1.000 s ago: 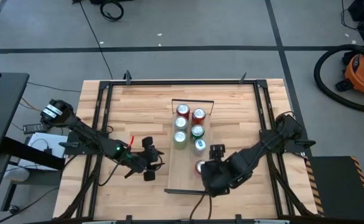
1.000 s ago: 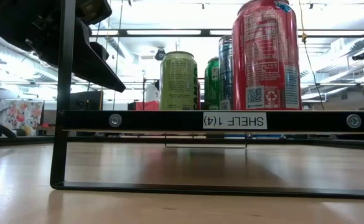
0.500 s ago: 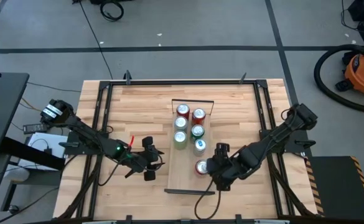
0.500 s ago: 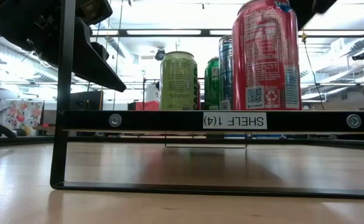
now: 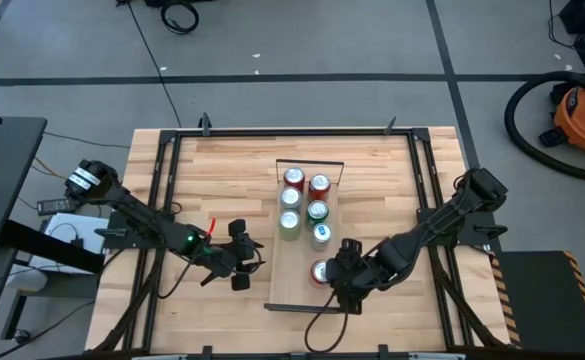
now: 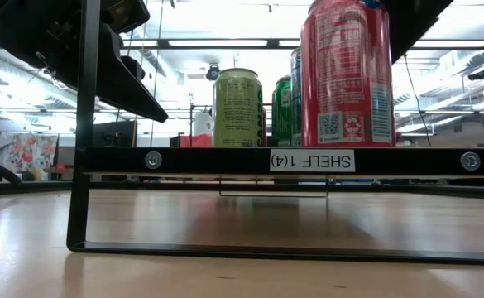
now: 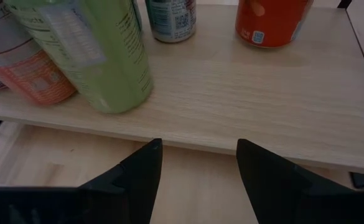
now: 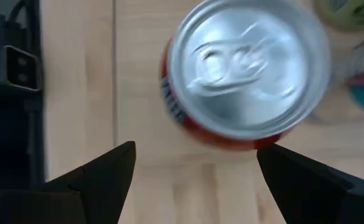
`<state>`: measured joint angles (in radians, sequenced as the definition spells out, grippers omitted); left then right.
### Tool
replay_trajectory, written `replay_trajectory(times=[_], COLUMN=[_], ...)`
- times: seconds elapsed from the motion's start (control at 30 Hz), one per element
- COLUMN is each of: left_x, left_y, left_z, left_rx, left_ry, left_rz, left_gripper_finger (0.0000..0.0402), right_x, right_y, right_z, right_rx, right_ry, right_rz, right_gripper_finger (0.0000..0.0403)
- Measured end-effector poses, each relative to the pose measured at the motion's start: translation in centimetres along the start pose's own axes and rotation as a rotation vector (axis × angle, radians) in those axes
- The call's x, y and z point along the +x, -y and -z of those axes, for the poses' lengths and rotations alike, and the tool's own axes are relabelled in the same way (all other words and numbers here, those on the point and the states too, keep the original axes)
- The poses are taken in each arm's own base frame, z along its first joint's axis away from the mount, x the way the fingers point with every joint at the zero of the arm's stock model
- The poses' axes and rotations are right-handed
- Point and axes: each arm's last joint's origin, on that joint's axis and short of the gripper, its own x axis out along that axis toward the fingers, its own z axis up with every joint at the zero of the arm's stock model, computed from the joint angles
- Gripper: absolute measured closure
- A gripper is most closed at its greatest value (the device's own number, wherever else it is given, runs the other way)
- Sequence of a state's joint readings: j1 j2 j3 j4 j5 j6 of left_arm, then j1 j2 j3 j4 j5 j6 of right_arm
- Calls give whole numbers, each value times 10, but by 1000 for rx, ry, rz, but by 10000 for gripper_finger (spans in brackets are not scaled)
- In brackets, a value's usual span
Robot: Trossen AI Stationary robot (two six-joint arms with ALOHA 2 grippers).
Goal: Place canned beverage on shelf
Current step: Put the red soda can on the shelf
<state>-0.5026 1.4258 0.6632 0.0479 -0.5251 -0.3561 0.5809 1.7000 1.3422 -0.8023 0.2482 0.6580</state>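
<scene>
The shelf [image 5: 297,288] is a narrow light-wood plank with black end rails, lying lengthwise in mid-table. Several cans stand upright on it. The nearest is a red can [image 5: 320,270], whose silver top [image 8: 250,68] shows in the right wrist view. My right gripper [image 5: 338,280] hangs open just right of this can, tipped steeply down, and the can is not between its fingers. My left gripper [image 5: 244,258] waits open beside the shelf's left long edge [image 7: 231,146], facing a green can [image 7: 88,56]. My right gripper has one finger [image 6: 411,25] against the red can's upper wall [image 6: 388,50], on the side toward the table's right. The finger slants down from above. The can stands upright with its bottom on the shelf. The exact place of touch is hidden behind the can's rim.
A black metal frame [image 5: 172,180] runs round the slatted tabletop. Bare wood lies left [image 5: 222,190] and right [image 5: 382,190] of the shelf. An orange vacuum [image 5: 582,110] stands on the floor beyond the table's right side.
My right gripper has sunk toward the red can and rolled at the wrist. The can has slid a little toward the table's left on the shelf and stays upright.
</scene>
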Motion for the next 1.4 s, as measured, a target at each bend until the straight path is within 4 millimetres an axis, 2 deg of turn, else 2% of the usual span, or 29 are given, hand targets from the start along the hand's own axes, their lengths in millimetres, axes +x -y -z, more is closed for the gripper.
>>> replay_trajectory(times=[0.2, 0.7, 0.97, 1.2, 1.27, 1.4], left_x=[0, 0, 0, 0, 0, 0], left_y=[0, 0, 0, 0, 0, 0], left_z=[0, 0, 0, 0, 0, 0], left_rx=[0, 0, 1, 1, 4, 3], left_ry=[0, 0, 0, 0, 1, 0], left_rz=[0, 0, 0, 0, -1, -1], left_gripper_finger=[185, 185, 185, 185, 185, 185], right_x=[-1, -8, -19, -43, -50, -57], right_y=[-5, -25, -18, -22, -23, -11], right_z=[3, -11, -10, -19, -24, -42], right_rx=[69, 5, -11, -99, -133, -159], right_ry=[-21, 149, 96, 133, 166, 196], right_rz=[-48, -204, -66, -3, 7, 19], right_gripper_finger=[57, 57, 57, 57, 57, 57])
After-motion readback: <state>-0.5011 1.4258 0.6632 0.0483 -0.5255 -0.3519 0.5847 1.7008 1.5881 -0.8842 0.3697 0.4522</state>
